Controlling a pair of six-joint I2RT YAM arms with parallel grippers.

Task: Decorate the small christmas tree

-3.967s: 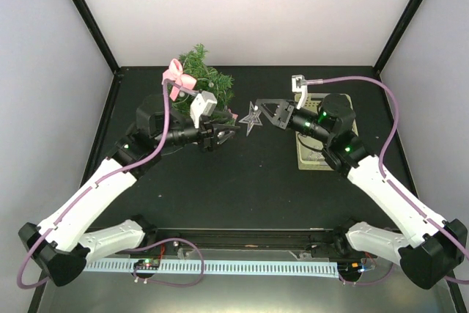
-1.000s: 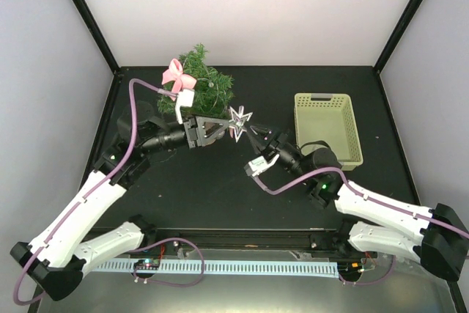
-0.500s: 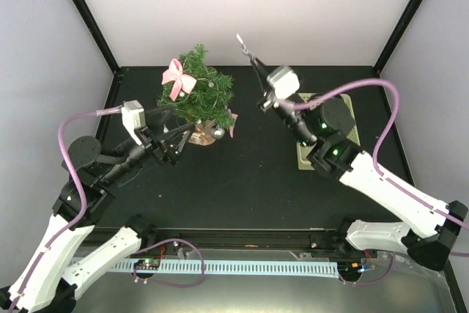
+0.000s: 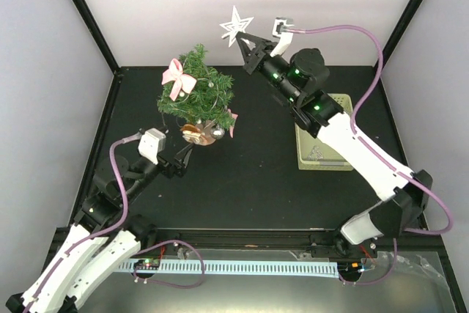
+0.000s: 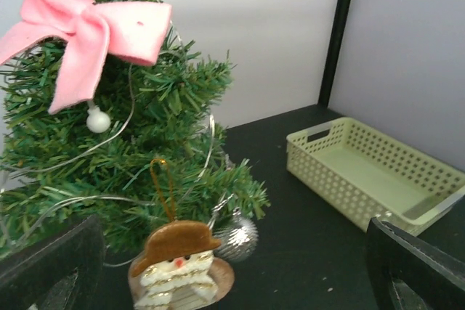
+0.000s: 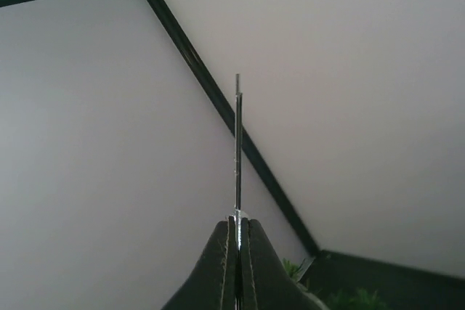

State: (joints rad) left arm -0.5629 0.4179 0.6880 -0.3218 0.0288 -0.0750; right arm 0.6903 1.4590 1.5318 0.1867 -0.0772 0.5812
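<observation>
raised higher, right gripper (image 4: 248, 43) clamps the silver star (image 4: 236, 26) above-right of the small christmas tree (image 4: 196, 89), upright between both arms; left gripper (image 4: 183, 160), wide open, empty, has retreated in front. topping looks next.

The small christmas tree (image 5: 145, 128) is cut off at the left wrist view's left and top edges; the basket (image 4: 308, 163) is half hidden behind the right arm (image 4: 359, 148).

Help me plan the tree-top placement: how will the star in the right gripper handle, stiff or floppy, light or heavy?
Probably stiff: the star stands straight out of the right gripper without drooping. Likely light for its size: edge-on in the right wrist view it is a thin flat sheet. Its slim points might bend if squeezed.
</observation>
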